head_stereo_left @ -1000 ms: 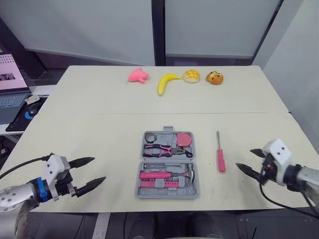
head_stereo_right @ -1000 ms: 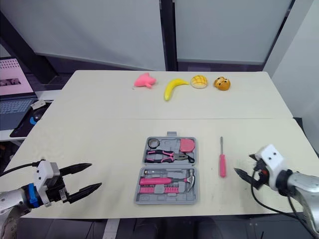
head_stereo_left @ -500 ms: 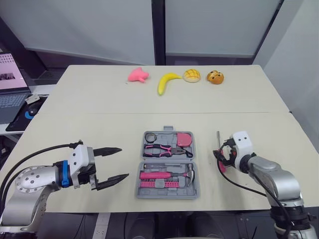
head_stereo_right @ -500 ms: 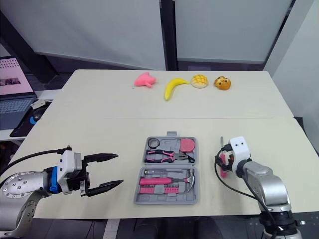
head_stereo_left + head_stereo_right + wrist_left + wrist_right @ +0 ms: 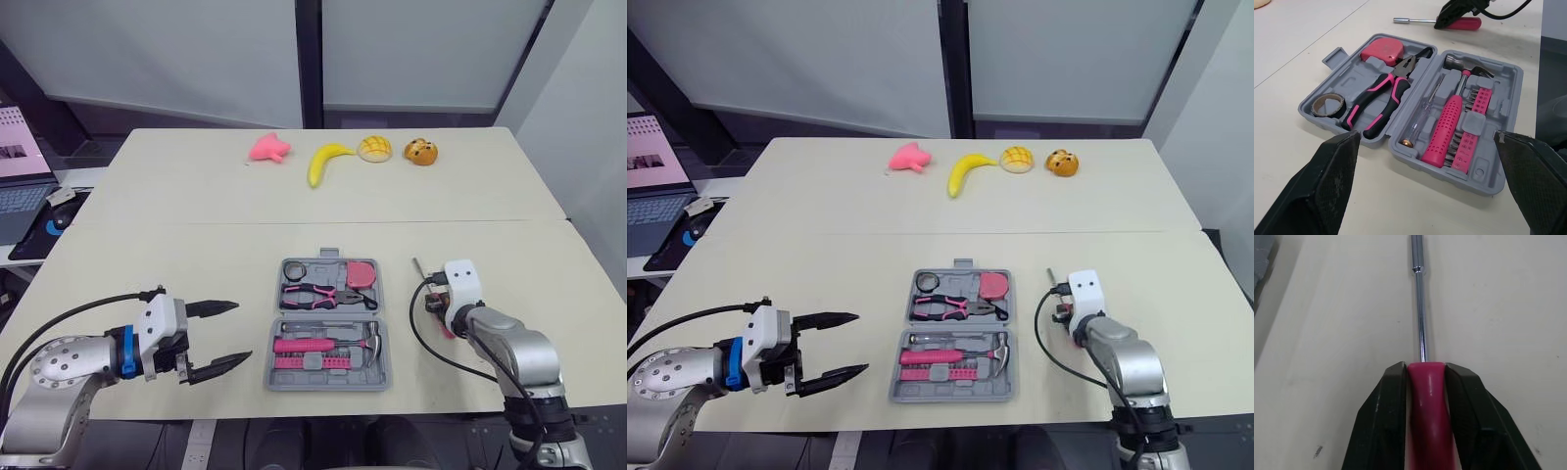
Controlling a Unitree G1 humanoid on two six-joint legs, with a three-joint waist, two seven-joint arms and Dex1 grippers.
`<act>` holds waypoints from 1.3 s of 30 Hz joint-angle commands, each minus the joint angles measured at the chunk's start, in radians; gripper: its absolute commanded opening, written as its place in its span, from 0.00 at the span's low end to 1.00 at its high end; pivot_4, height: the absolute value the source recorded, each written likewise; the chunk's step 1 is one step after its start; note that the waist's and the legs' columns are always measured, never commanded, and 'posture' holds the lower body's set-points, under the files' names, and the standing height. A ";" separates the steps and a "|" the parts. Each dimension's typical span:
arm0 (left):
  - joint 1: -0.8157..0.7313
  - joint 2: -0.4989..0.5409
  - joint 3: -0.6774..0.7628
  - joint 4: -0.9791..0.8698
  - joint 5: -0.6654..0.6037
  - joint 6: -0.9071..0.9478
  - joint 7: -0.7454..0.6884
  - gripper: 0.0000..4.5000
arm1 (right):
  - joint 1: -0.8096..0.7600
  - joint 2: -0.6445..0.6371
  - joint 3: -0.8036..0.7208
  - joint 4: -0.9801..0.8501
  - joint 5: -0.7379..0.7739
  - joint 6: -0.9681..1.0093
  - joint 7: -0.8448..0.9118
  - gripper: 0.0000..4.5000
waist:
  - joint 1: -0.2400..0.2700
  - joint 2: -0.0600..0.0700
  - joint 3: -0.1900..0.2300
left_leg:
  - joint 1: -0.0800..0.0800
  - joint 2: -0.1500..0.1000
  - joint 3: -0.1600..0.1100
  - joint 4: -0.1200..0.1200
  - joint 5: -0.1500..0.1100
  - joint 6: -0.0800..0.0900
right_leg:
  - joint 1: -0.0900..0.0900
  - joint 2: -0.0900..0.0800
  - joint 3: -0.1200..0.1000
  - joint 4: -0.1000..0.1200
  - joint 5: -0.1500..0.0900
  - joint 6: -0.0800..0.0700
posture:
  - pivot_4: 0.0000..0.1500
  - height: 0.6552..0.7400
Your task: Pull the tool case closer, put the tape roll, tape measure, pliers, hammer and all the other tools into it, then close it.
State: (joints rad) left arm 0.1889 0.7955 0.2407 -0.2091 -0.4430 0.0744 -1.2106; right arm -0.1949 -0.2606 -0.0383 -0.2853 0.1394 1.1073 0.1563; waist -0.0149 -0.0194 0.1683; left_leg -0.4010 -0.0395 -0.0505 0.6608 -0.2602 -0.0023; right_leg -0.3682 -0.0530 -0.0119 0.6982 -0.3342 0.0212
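Observation:
The grey tool case [image 5: 384,372] lies open at the table's near middle. It holds the tape roll [image 5: 298,269], the pliers [image 5: 318,294], the pink tape measure [image 5: 361,274] and the pink-handled hammer [image 5: 323,345]. Just right of the case lies a pink screwdriver [image 5: 1420,308], its steel shaft [image 5: 419,268] pointing away from me. My right gripper [image 5: 436,305] is shut on its handle [image 5: 1426,406]. To the left of the case my left gripper [image 5: 243,331] stands open, fingers pointing at the case and holding nothing. The left wrist view looks over the case [image 5: 1498,181] with the screwdriver beyond it.
Along the far side of the table lie a pink toy [image 5: 269,148], a banana [image 5: 323,162], a yellow bun [image 5: 375,148] and a brown toy [image 5: 421,152]. A laptop [image 5: 20,186] sits on a desk off the table's left edge.
My right gripper came in from the table's right edge to the screwdriver and shut on its handle. The left arm swung in toward the case, fingers still open.

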 commanded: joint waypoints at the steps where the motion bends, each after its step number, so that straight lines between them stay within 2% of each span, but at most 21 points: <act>1: 0.011 0.020 0.006 -0.043 0.001 -0.008 -0.002 1.00 | 0.023 0.031 -0.031 -0.122 0.022 0.061 -0.019 0.16 | 0.000 0.000 0.000 | 0.000 0.000 0.000 0.000 0.000 0.000 | 0.000 0.000 0.000 0.000 0.000 0.000 | 1.00 0.76; 5: 0.037 0.031 0.009 -0.057 -0.003 -0.002 -0.013 1.00 | 0.074 0.117 -0.050 -0.277 0.038 0.177 -0.053 0.16 | -0.005 0.000 0.000 | 0.000 0.000 0.000 -0.001 0.000 0.000 | -0.001 0.000 0.000 0.000 0.000 0.000 | 1.00 0.76; 11: 0.048 0.048 0.000 -0.071 -0.015 0.013 -0.035 1.00 | 0.152 0.205 -0.034 -0.392 0.039 0.259 -0.095 0.16 | -0.006 0.001 0.000 | 0.000 0.000 0.000 -0.001 0.000 0.000 | -0.002 0.000 0.000 0.000 0.000 0.000 | 1.00 0.76; 24: 0.019 0.047 -0.022 -0.046 -0.003 0.008 -0.058 1.00 | 0.194 0.275 -0.055 -0.327 0.034 0.171 -0.138 0.16 | -0.012 0.001 0.000 | 0.001 0.000 0.000 -0.001 0.000 0.000 | -0.004 0.000 0.000 0.000 0.000 0.000 | 1.00 0.76; 25: 0.019 0.047 -0.022 -0.044 -0.002 0.007 -0.058 1.00 | 0.197 0.281 -0.063 -0.327 0.038 0.170 -0.141 0.33 | -0.012 0.001 0.000 | 0.001 0.000 0.000 -0.001 0.000 0.000 | -0.004 0.000 0.000 0.000 0.000 0.000 | 1.00 0.76; 31: 0.025 0.045 -0.020 -0.044 0.005 0.002 -0.053 1.00 | 0.181 0.301 -0.095 -0.397 0.072 0.193 -0.125 0.60 | -0.011 0.001 0.000 | 0.001 0.000 0.000 -0.001 0.000 0.000 | -0.004 0.000 0.000 0.000 0.000 0.000 | 1.00 0.76; 34: 0.026 0.044 -0.017 -0.050 0.005 0.007 -0.044 1.00 | 0.154 0.270 -0.124 -0.467 0.113 0.213 -0.078 0.75 | -0.012 0.001 0.000 | 0.001 0.000 0.000 -0.001 0.000 0.000 | -0.004 0.000 0.000 0.000 0.000 0.000 | 1.00 0.76; 37: 0.026 0.043 -0.016 -0.058 0.004 0.013 -0.036 1.00 | 0.116 0.112 -0.120 -0.501 0.169 0.223 0.038 0.75 | -0.012 0.001 0.000 | 0.001 0.000 0.000 -0.001 0.000 0.000 | -0.004 0.000 0.000 0.000 0.000 0.000 | 1.00 0.76; 39: 0.028 0.042 -0.015 -0.069 0.001 0.019 -0.030 1.00 | 0.096 -0.133 -0.051 -0.478 0.192 0.142 0.205 0.75 | -0.010 0.002 0.001 | 0.001 -0.001 0.000 0.000 0.000 0.000 | -0.004 0.000 0.000 -0.001 0.000 0.000 | 1.00 0.76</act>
State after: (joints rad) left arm 0.2155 0.8297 0.2214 -0.2448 -0.4375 0.0979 -1.2470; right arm -0.0906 -0.3317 -0.1108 -0.7392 0.3050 1.2985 0.2626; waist -0.0252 -0.0174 0.1693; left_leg -0.4000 -0.0406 -0.0510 0.6605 -0.2604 -0.0021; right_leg -0.3717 -0.0537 -0.0120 0.6963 -0.3342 0.0215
